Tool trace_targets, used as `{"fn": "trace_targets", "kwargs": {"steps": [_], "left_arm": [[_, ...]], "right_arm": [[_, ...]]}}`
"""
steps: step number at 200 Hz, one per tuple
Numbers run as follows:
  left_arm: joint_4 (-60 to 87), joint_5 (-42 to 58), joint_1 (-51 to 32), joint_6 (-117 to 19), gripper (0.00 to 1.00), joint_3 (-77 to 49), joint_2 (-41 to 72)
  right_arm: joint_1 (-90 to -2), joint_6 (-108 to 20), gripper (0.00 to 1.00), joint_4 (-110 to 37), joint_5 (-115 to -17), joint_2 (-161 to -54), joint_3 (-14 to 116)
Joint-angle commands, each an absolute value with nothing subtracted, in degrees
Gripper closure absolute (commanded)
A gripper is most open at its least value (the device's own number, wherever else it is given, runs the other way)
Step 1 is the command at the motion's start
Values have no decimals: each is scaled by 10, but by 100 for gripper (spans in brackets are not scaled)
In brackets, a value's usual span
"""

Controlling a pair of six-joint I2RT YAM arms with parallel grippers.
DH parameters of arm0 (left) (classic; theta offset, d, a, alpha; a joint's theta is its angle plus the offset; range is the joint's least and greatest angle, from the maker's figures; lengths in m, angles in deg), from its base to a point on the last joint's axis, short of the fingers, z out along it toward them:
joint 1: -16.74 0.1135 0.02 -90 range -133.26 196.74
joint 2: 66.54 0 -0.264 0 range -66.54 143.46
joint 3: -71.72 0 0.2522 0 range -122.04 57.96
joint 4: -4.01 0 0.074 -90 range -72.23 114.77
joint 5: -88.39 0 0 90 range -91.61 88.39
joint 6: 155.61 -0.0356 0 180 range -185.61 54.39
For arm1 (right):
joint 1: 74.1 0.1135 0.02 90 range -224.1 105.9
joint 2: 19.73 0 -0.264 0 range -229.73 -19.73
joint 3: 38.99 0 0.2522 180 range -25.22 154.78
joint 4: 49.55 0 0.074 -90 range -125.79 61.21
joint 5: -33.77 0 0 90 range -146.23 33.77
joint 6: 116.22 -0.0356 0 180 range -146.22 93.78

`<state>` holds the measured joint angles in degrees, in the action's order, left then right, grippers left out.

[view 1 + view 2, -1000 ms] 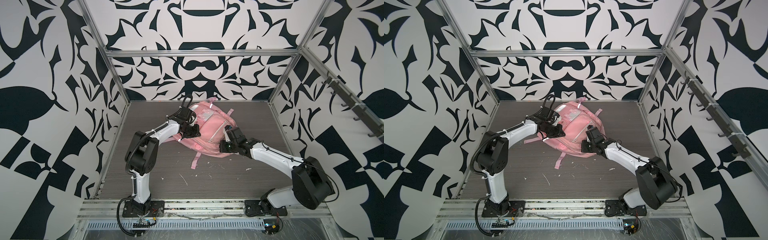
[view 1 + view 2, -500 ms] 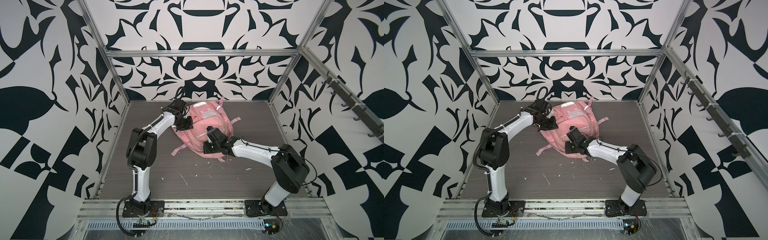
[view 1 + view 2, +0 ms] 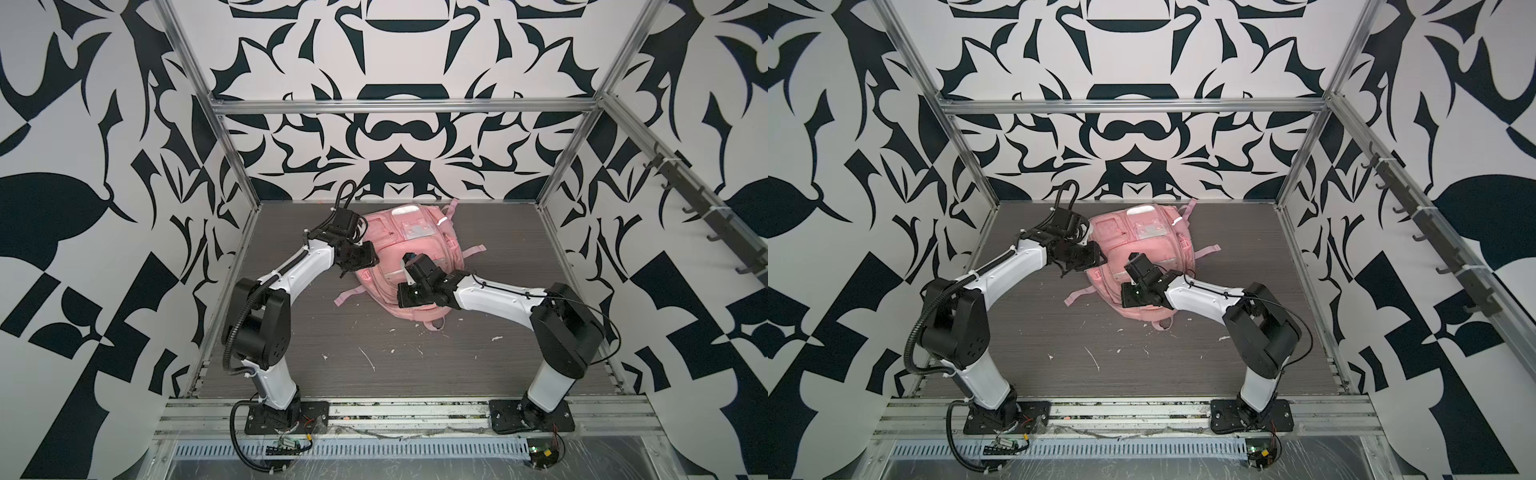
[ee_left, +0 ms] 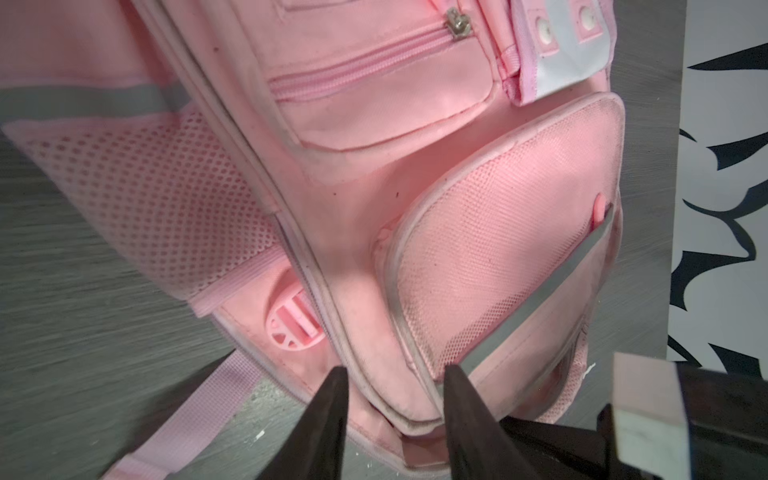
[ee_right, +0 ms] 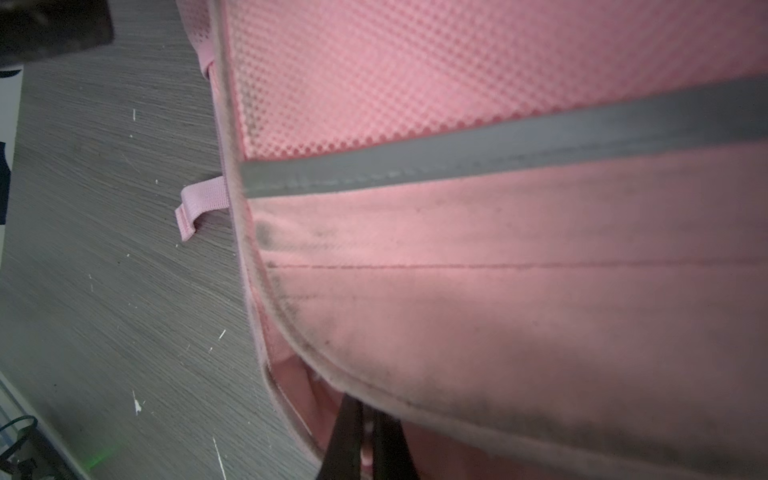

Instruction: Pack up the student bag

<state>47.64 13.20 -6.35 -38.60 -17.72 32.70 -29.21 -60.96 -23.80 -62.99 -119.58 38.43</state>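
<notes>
Both sit at the student bag (image 4: 374, 174): left jaws parted astride its seam; right jaws pinched shut on fabric; that thin pinch may slip if tugged.

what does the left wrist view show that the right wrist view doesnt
Only left wrist: on the student bag, a zip pocket with a metal pull, a round pink buckle, and the left end effector, open. Only right wrist: the right end effector, shut at the bag's edge. Both: pink mesh, a grey reflective strip, the table.
</notes>
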Motion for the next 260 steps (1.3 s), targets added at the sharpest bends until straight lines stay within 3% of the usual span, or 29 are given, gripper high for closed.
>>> {"fn": "trace_targets", "kwargs": {"steps": [1, 106, 187, 260], "left_arm": [[452, 149, -72, -367, 59, -143, 321], [420, 168, -97, -349, 61, -108, 320], [428, 154, -92, -367, 92, -104, 319], [445, 153, -59, -386, 96, -99, 299]], "right_arm": [[-279, -612, 100, -238, -658, -1189, 402], [-254, -597, 100, -221, -664, -1204, 441], [-255, -570, 100, -178, -614, -1158, 420], [-357, -536, 100, -147, -607, -1074, 316]]}}
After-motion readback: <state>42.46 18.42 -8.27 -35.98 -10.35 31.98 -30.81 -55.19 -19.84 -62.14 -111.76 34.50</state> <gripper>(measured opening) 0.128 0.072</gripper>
